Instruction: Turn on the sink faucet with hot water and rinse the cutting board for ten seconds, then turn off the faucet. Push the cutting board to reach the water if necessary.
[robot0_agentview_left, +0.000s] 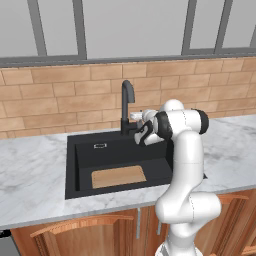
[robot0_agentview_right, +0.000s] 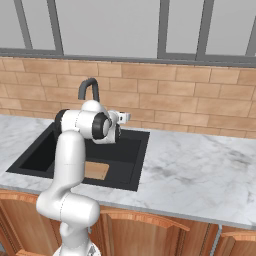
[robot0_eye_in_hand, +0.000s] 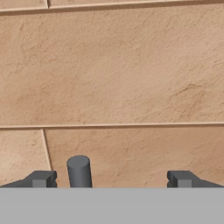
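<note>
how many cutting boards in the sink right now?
1. A small flat light-brown wooden cutting board lies on the floor of the matte black sink basin, front centre. The white arm hides part of the basin.

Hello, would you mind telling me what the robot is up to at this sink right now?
The arm has its open gripper up by the base of the faucet, facing the brick wall, with a small grey lever standing between its fingertips. No water is running. The cutting board lies flat on the bottom of the black sink, toward the front, untouched. It looks set to work the tap, though nothing is gripped at this moment.
</note>
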